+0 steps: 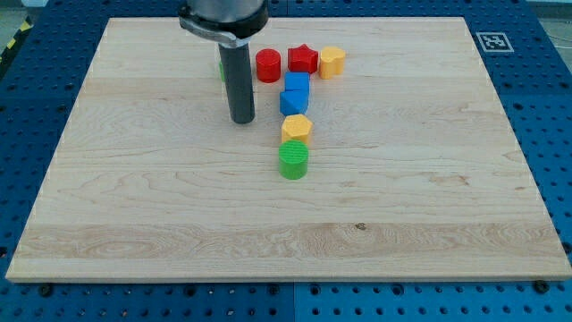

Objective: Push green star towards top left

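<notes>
Desk [134, 224]: a pale wooden board is seen, with all blocks gathered near the middle of its far edge.
Green star [221, 68]: only a thin green sliver is shown, close to the far edge and left of centre, just left of the dark rod that hides the rest.
Star's pointing and long axis: neither can be told, since too little of the shape is uncovered.
Tool tip [242, 122]: it is set on the desk nearer than the green star and slightly to its right, left of the blue blocks.
Tool tip state: a single straight rod is seen; nothing is pinched, and no spread or pressed state can be told.
Far row: a red cylinder [268, 65], a red star [303, 59] and a yellow block [332, 61] are lined up rightwards.
Column: two blue blocks [295, 92], touching, are followed by a second yellow block [297, 128] and a green cylinder [293, 161] towards the near edge.
</notes>
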`<action>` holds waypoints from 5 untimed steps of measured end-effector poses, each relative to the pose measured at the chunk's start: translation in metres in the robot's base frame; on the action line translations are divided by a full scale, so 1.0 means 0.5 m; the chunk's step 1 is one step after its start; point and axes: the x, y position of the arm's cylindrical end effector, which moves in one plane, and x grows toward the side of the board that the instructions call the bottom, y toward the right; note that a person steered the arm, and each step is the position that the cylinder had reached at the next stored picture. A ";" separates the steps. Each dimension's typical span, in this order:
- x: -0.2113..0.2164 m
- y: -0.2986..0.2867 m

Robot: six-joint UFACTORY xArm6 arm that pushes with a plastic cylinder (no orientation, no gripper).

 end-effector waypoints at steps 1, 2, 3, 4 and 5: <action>-0.044 0.000; -0.083 0.004; -0.119 0.006; -0.154 -0.007; -0.184 -0.030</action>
